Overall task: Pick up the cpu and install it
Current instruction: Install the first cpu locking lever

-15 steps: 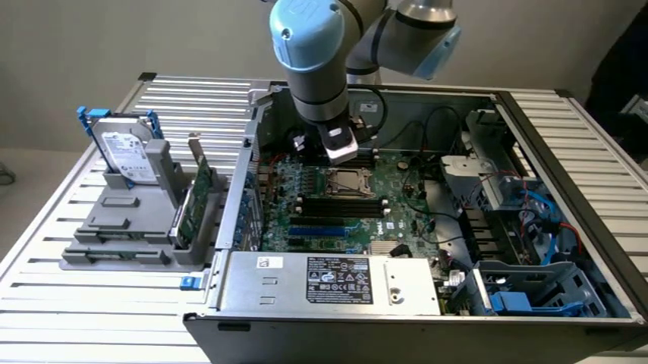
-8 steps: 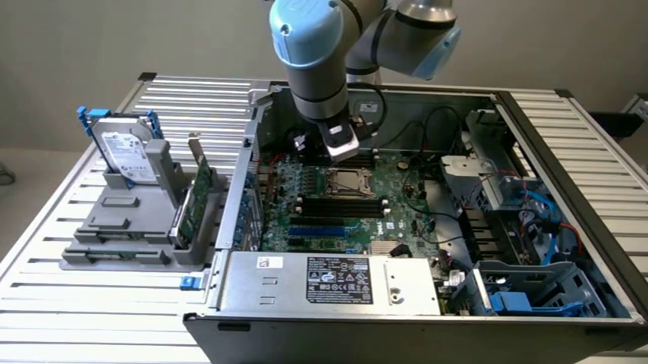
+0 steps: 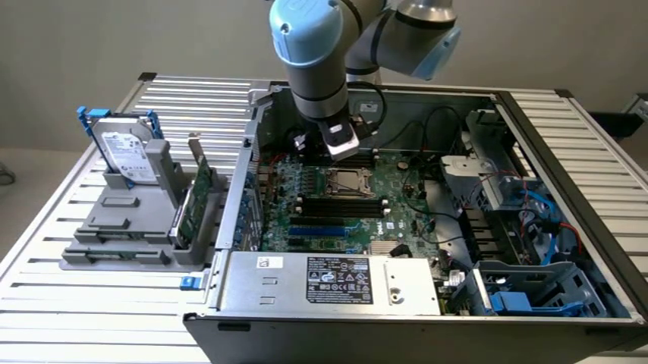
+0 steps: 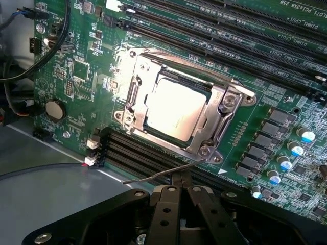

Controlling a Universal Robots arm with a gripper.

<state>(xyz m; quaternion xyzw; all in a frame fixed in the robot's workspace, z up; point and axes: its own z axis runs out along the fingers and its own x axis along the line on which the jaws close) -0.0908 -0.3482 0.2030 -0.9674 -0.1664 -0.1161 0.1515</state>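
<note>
The claw (image 4: 182, 178) is nearest the wrist camera, its two black fingers (image 4: 166, 209) pressed together with nothing between them. Just beyond their tips lies the cpu (image 4: 176, 109), flat with its pale metal top upward, sitting inside the metal socket frame (image 4: 217, 120) on the green board (image 4: 76, 66). A thin wire lever (image 4: 153, 177) runs along the frame's near edge, between the cpu and the claw. Black memory slots (image 4: 130, 150) lie beside the frame on that same side, and more run along its far side. A coin cell (image 4: 54, 108) and a row of blue-topped capacitors (image 4: 287, 163) sit farther out on the board. In the exterior view the cpu (image 3: 347, 182) is at the frame's centre, in the open case (image 3: 567, 144), with the claw (image 3: 342, 145) hanging just above it from the blue-jointed arm (image 3: 309, 45) that comes down from the top of the frame. A labelled metal box (image 3: 335, 282) fills the case's lower edge. At the left of the frame, outside the case, a grey holder (image 3: 121, 227) on the slatted tabletop (image 3: 91, 311) carries an upright hard drive (image 3: 127, 155) and a green card (image 3: 200, 189).
</note>
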